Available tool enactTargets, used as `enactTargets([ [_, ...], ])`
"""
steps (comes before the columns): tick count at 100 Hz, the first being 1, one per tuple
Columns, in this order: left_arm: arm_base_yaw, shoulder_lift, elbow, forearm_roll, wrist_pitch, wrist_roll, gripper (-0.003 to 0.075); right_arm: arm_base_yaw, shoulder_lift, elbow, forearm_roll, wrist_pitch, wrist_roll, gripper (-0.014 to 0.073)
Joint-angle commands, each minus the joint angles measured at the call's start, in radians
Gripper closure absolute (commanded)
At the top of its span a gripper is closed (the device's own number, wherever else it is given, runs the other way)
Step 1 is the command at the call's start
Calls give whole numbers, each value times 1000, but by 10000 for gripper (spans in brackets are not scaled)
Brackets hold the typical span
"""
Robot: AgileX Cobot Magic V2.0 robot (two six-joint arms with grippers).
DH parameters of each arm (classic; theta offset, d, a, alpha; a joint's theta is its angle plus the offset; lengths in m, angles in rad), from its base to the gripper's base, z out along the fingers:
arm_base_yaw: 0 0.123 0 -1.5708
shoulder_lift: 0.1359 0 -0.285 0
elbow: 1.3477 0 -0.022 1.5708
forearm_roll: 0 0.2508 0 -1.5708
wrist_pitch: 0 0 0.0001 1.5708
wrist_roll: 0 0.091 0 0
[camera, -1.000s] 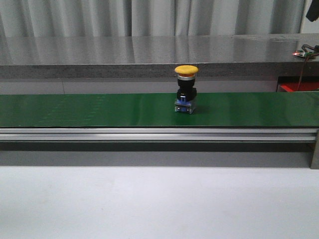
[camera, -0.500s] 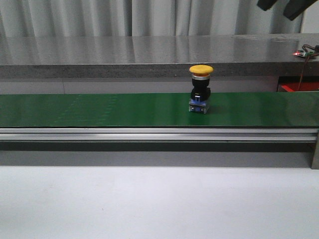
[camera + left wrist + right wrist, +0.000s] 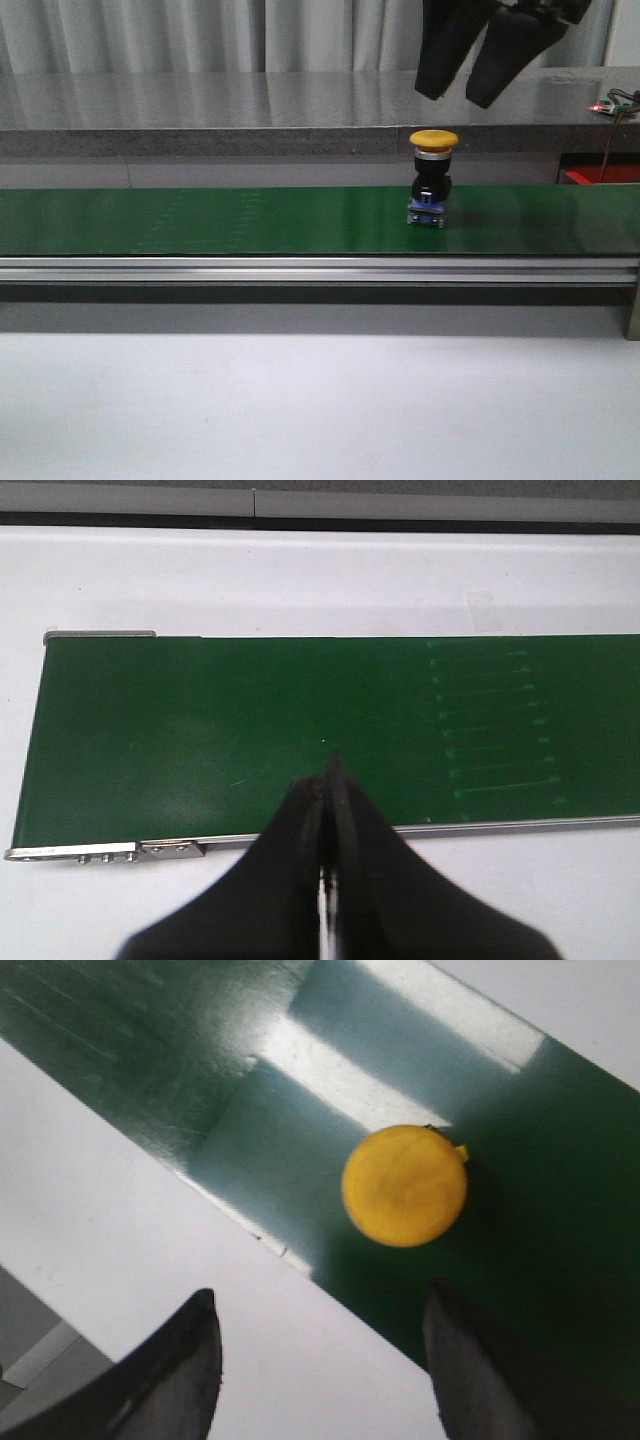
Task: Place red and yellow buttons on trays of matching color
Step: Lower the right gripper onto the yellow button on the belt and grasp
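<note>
A yellow button (image 3: 432, 178) with a black body and blue base stands upright on the green conveyor belt (image 3: 200, 220), right of centre. My right gripper (image 3: 458, 98) hangs open above it, a little to the right, its two black fingers apart with nothing between them. From the right wrist view the yellow cap (image 3: 404, 1186) shows from above, beyond the open right gripper (image 3: 322, 1302). My left gripper (image 3: 328, 770) is shut and empty over the belt's (image 3: 200, 730) near edge. No red button and no trays show, apart from a red thing (image 3: 598, 176) at the far right.
A grey stone ledge (image 3: 250, 110) runs behind the belt, with curtains beyond. An aluminium rail (image 3: 300, 268) fronts the belt, and a white tabletop (image 3: 300, 410) lies before it. A small circuit board with wires (image 3: 612, 104) sits at the ledge's right end.
The yellow button has travelled to the right along the belt. My right gripper has come down into the front view from the top right, fingers apart, above the button.
</note>
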Motion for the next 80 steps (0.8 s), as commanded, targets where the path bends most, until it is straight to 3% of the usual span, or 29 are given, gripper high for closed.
enactTargets([
  [1, -8, -24, -25, -16, -47, -3, 739, 0, -36, -23, -46, -37, -11, 141],
  [68, -8, -24, -25, -16, -47, -3, 739, 0, 76, -24, -193, -119, -10, 148],
  [75, -8, -24, -25, -16, -47, -3, 739, 0, 85, -24, -193, -102, -7, 202],
  [80, -8, -24, -25, -16, -47, -3, 739, -1, 87, -24, -193, -95, -3, 288],
])
